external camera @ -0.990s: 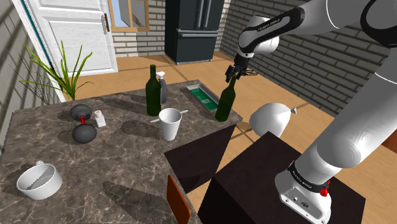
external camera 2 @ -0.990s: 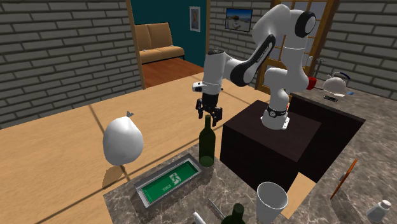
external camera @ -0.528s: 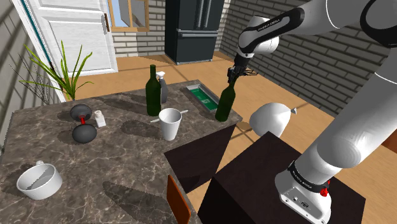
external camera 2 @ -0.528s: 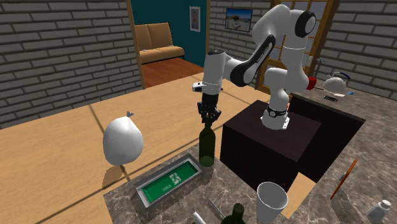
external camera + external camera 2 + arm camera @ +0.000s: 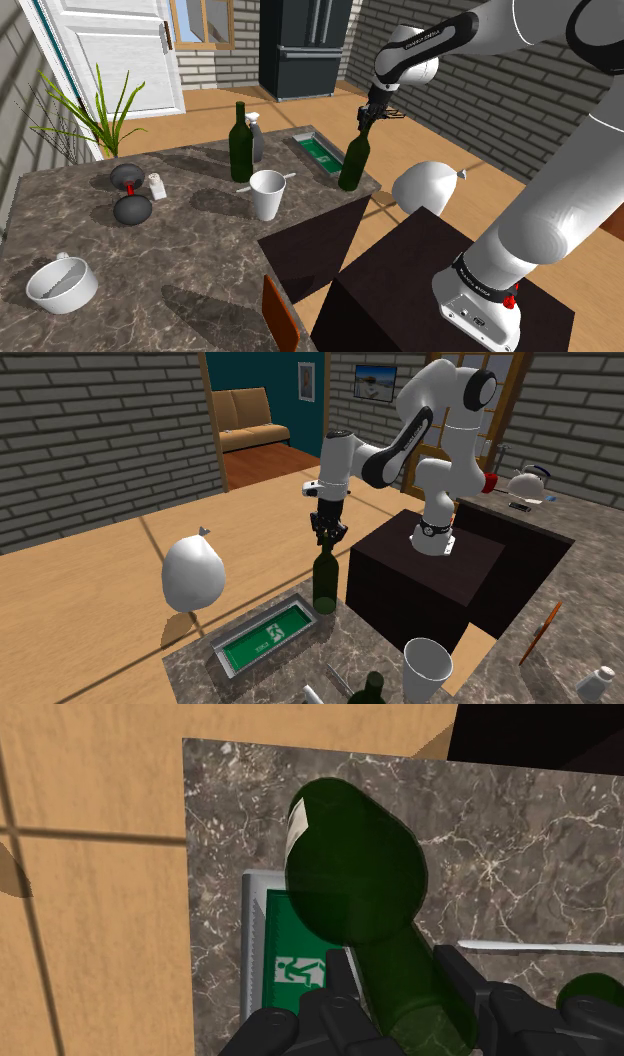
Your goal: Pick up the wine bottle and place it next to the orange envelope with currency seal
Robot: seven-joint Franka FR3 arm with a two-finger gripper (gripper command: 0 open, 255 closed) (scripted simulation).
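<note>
By the shoulder view, a white cup (image 5: pixel 267 194) stands near the tabletop's (image 5: pixel 190 270) right edge. A white bowl (image 5: pixel 61 284) sits toward its near-left corner.

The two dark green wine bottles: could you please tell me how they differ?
The black tool is shut on the neck of the dark green bottle by the grey tray; the second green bottle stands free. The first is at the table's edge, the second by the white cup. Same colour and shape.
</note>
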